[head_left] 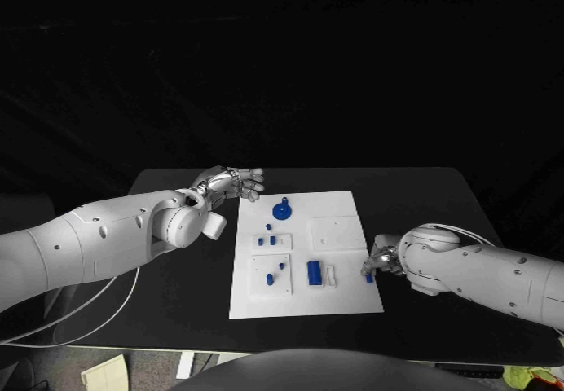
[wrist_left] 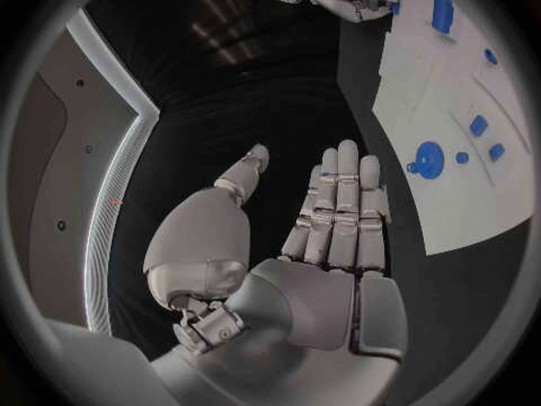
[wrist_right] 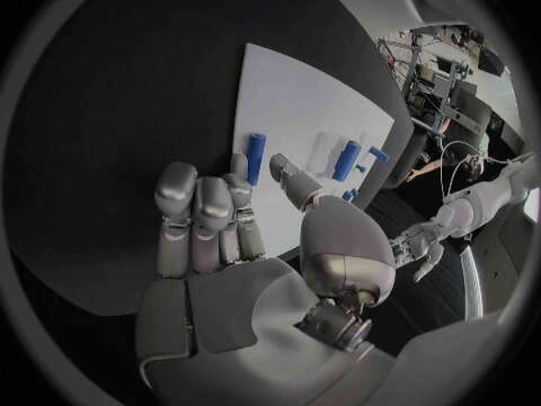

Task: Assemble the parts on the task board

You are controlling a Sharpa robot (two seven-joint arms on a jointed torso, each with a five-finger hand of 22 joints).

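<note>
One white board [head_left: 332, 244] on one black counter [head_left: 435, 199]. On the board, about seven blue parts: one round piece with a small tab [head_left: 284, 210] near the far edge, two small blocks side by side [head_left: 266, 241], two small pieces [head_left: 276, 271] in the near left section, one larger upright block [head_left: 315, 272], one small piece [head_left: 369, 277] at the right edge. Two robot hands: left [head_left: 233, 182], right [head_left: 382, 259].

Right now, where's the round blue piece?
In the head view, the round blue piece sits at the board's far end, just right of the left hand.
</note>
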